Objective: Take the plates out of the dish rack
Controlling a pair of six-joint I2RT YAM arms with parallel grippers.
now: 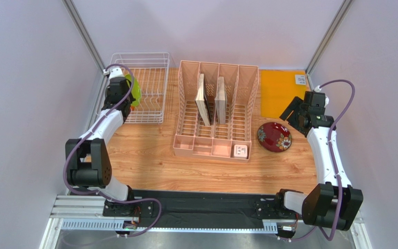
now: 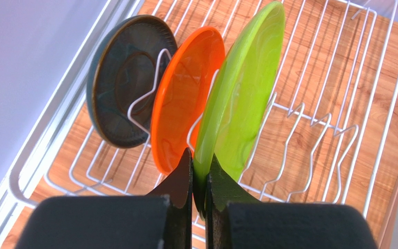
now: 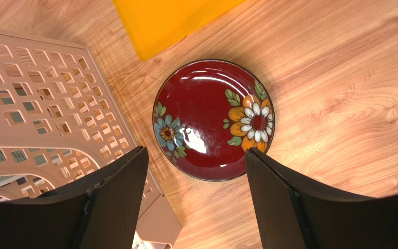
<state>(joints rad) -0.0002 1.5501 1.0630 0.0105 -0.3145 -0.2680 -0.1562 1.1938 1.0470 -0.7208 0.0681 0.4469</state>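
L gripper (image 2: 200, 162) is clamped tight on the near rim of the lime green plate (image 2: 242, 88). That plate stands on edge in the dish rack (image 2: 27, 166), back-left of the table (image 1: 149, 161). Orange plate (image 2: 185, 98) sits in the next slot just beside it. Slate blue plate (image 2: 123, 83) is one slot further, closest to the rack's side wall. Both are upright btw the wire prongs, nothing touching them.

R gripper (image 3: 196, 152) hangs over the dark red floral plate (image 3: 206, 114) w/ jaws spread wide, nothing in them, not touching it afaict. That plate lies flat on the wood, out of the rack, just right of the pink organiser (image 3: 30, 104) and near a yellow mat (image 3: 170, 21). Two beige boards (image 1: 203, 101) stand in the organiser's middle slots.
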